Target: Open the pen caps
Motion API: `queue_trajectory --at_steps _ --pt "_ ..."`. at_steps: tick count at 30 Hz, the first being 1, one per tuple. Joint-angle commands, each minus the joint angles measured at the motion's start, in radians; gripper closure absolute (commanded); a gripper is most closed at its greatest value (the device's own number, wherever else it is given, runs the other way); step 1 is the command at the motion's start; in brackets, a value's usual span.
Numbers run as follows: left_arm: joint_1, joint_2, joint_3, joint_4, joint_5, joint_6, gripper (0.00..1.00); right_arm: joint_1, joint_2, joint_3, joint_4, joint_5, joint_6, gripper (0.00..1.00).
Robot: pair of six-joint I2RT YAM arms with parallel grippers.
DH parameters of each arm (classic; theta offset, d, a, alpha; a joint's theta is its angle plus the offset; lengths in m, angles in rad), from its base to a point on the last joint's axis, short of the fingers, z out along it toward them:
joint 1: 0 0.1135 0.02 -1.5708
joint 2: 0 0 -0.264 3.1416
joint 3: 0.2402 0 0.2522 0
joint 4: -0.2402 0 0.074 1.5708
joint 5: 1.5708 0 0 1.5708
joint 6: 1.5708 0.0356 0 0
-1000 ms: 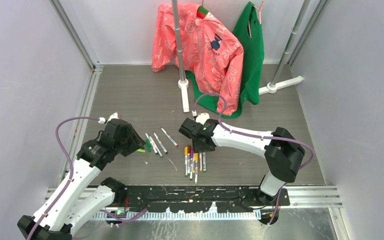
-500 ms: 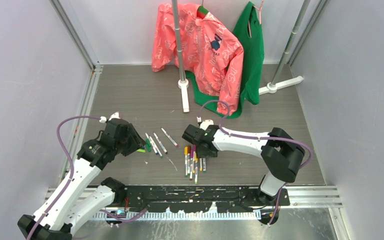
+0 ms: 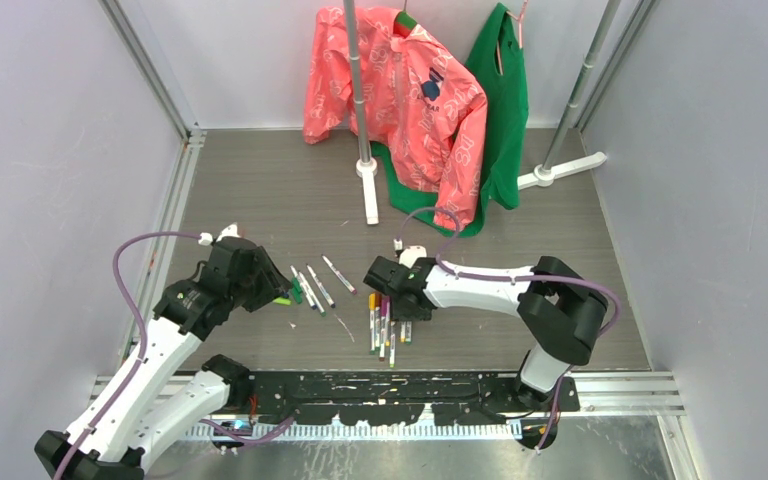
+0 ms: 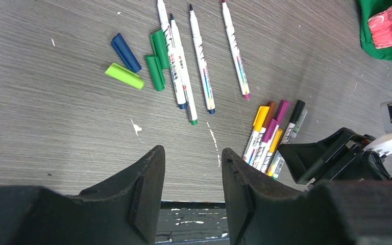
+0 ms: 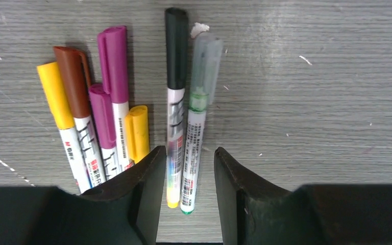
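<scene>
Because the right gripper (image 5: pixel 187 153) straddles two pens at once, the black-capped pen (image 5: pixel 175 115) and the clear-capped pen (image 5: pixel 196 127) lying side by side at the middle of the right wrist view, closing here risks pinching both barrels together. It could also nudge the yellow-capped pen (image 5: pixel 137 133) just left of the gap and scatter the capped cluster (image 5: pixel 113 61). Its jaws stand apart with the two barrels in the gap; neither finger clearly presses on them, and both pens lie flat on the table (image 5: pixel 311 102). The left gripper (image 4: pixel 191 168) is likewise parted and empty, hovering above bare table, with four loose pen caps (image 4: pixel 125 52) and the uncapped pens (image 4: pixel 176 66) in the upper left of its view.
</scene>
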Motion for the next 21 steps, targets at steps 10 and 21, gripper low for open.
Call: queue_trajectory --at_steps 10,21 --pt "-0.004 -0.002 0.009 0.045 0.011 0.032 0.55 0.023 -0.052 -0.058 0.035 0.013 0.059 0.56" --pt "-0.004 0.018 0.016 0.060 0.014 0.041 0.55 0.034 -0.117 -0.036 0.017 0.026 0.040 0.57"
